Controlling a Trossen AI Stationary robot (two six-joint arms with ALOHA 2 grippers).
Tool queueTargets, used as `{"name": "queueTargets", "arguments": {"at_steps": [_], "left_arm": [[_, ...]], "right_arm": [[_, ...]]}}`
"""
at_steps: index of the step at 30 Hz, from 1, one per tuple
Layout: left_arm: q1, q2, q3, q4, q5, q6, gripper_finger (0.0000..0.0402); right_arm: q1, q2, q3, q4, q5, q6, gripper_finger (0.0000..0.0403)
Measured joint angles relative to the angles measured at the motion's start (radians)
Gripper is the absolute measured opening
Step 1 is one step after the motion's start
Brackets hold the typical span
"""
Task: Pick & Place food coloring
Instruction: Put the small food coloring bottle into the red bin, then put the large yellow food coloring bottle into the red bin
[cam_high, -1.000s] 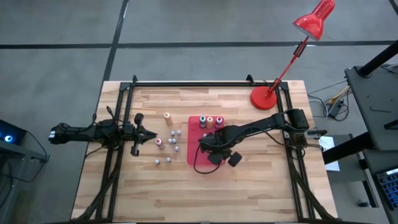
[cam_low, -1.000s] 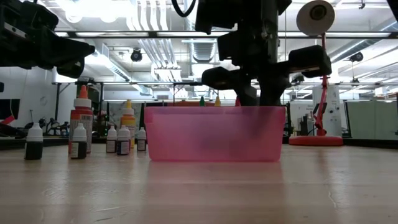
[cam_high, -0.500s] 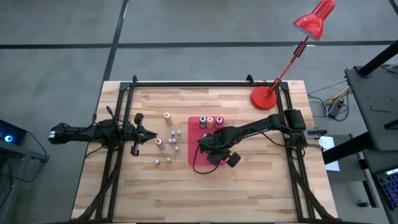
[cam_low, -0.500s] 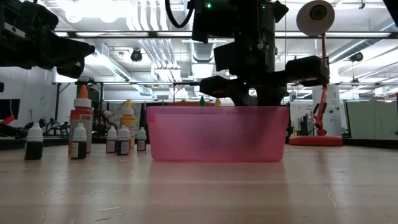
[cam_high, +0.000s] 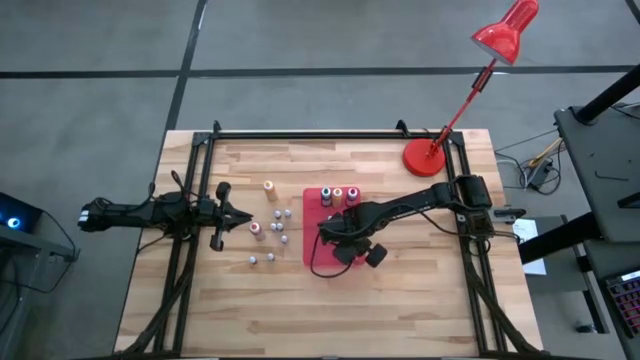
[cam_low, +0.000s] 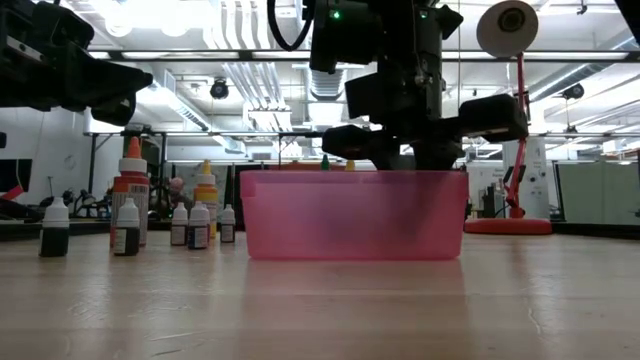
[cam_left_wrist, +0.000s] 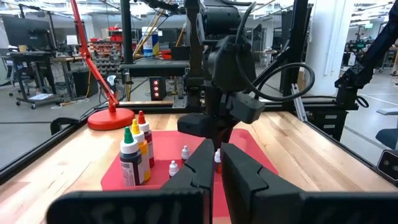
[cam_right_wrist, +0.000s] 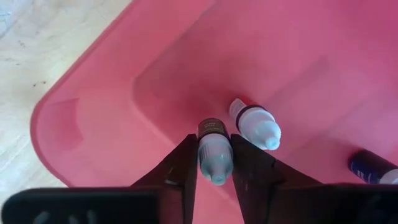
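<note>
My right claw (cam_right_wrist: 214, 163): lowered inside the red tray (cam_right_wrist: 87, 112), fingers (cam_right_wrist: 180, 168) close on either side of one small bottle (cam_right_wrist: 215, 155) with a pale cap and dark band; whether they still pinch it or have just slackened I cannot quite tell, though the bottle sits between them; in the high view this claw (cam_high: 340, 243) hangs over the tray's (cam_high: 312, 255) middle.

Just beyond my right claw's tips: a second small bottle (cam_right_wrist: 255, 124) standing upright on the tray floor; to one side, a dark bottle (cam_right_wrist: 372, 167) on the tray floor.

Farther off in the tray: three taller bottles (cam_high: 338, 195), upright in a row.

On the counter (cam_high: 420, 300), outside the tray, between my two claws: a loose cluster of small bottles (cam_high: 270, 232), upright, well apart from my right claw.

My left claw (cam_high: 240, 216): fingers (cam_left_wrist: 199, 165) pressed together, empty, held above the counter short of that cluster.
</note>
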Motion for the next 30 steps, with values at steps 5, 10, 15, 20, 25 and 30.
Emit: {"name": "queueTargets", "arguments": {"at_steps": [5,10,15,20,25,30], "left_arm": [[0.0,0.0,0.0,0.0,0.0,0.0,0.0003],[0.0,0.0,0.0,0.0,0.0,0.0,0.0003],[0.0,0.0,0.0,0.0,0.0,0.0,0.0003],[0.0,0.0,0.0,0.0,0.0,0.0,0.0003],[0.0,0.0,0.0,0.0,0.0,0.0,0.0003],[0.0,0.0,0.0,0.0,0.0,0.0,0.0003]], "right_arm": [[-0.001,0.0,0.0,-0.002,0.0,0.0,0.0099],[-0.001,0.0,0.0,-0.006,0.001,0.001,0.011],[-0.001,0.0,0.0,-0.008,0.001,0.003,0.0113],[-0.005,-0.005,0.0,-0.014,0.002,0.031,0.0108],[-0.016,-0.005,0.0,-0.038,0.004,0.033,0.0093],[-0.022,-0.005,0.0,-0.039,0.005,0.04,0.0068]]}}
